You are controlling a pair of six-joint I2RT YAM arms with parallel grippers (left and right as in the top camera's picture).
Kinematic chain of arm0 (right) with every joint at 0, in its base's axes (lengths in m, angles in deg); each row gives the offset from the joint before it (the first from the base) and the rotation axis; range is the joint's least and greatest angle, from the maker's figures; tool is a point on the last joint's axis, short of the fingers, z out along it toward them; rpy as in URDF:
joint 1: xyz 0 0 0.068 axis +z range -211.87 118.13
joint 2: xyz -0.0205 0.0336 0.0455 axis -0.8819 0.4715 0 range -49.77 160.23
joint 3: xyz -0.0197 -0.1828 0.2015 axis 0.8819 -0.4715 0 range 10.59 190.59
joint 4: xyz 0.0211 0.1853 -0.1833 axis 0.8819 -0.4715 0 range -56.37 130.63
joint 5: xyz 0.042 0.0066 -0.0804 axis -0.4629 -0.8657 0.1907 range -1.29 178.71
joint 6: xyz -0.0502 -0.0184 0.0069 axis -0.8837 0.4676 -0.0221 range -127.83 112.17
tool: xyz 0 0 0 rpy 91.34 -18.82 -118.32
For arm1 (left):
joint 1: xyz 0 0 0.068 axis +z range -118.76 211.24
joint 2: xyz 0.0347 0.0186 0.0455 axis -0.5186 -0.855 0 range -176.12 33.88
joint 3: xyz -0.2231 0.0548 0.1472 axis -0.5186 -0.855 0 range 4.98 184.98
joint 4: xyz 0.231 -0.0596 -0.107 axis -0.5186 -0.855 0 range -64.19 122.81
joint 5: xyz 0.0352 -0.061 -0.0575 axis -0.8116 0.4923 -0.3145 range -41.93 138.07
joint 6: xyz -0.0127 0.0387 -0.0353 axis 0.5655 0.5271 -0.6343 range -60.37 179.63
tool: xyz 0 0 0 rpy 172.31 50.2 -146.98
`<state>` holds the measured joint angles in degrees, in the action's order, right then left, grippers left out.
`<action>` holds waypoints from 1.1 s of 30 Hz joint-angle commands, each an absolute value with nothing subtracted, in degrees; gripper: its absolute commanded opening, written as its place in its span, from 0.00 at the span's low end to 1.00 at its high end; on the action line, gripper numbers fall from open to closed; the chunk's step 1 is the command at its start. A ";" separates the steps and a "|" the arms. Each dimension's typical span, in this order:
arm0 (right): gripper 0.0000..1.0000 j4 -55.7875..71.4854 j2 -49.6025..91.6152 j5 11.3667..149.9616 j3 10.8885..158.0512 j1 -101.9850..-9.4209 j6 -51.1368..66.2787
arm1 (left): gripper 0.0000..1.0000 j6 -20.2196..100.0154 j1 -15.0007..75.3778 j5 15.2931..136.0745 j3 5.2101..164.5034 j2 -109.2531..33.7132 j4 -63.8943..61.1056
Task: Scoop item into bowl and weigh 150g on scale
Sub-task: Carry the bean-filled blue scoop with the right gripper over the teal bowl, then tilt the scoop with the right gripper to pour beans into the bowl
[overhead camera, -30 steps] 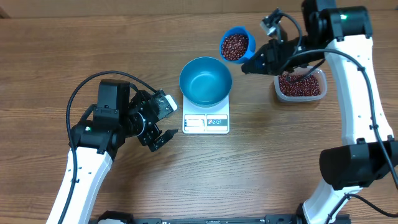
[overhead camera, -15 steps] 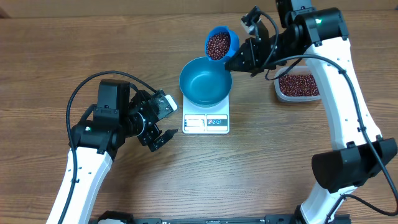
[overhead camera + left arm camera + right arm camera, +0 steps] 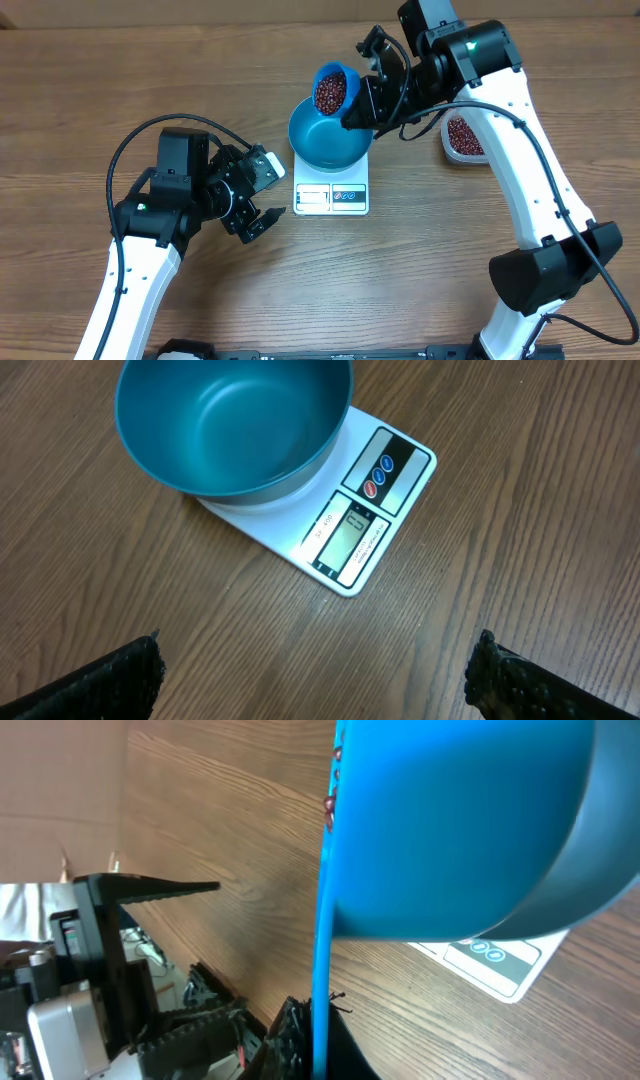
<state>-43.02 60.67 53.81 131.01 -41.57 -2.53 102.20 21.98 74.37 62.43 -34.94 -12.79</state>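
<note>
The teal bowl [image 3: 330,135] stands on the white scale [image 3: 331,197] and looks empty in the left wrist view, bowl [image 3: 232,425] above the scale's display [image 3: 352,532]. My right gripper [image 3: 362,112] is shut on the handle of a small blue scoop [image 3: 332,88] heaped with red-brown beans [image 3: 329,93], held tilted over the bowl's far rim. In the right wrist view the scoop [image 3: 450,820] fills the upper middle and right of the frame, with its thin handle [image 3: 322,970] clamped in my right gripper [image 3: 322,1055]. My left gripper [image 3: 262,222] is open, left of the scale, fingertips [image 3: 130,680] wide apart over bare wood.
A clear tub of beans [image 3: 462,137] sits right of the bowl, partly hidden by my right arm. The left arm's black cable [image 3: 150,140] loops over the table on the left. The scale's corner [image 3: 490,960] shows under the scoop.
My right arm has carried the filled scoop leftward from beside the tub to over the bowl's far rim, tilting it. The left arm has not moved.
</note>
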 commanded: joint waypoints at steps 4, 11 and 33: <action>0.04 -42.98 61.06 56.57 131.06 -41.35 -1.83 | 0.99 103.32 22.22 74.46 62.08 -35.22 -12.86; 0.04 -42.96 61.10 59.17 128.46 -41.35 -1.87 | 1.00 103.32 22.22 74.46 62.08 -35.22 -12.86; 0.04 -40.07 61.61 67.30 125.29 -38.95 -0.10 | 1.00 103.32 22.22 74.46 62.08 -35.22 -12.86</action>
<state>-40.75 61.78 63.65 125.22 -40.46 -1.32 102.20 21.98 74.37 62.43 -34.94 -12.79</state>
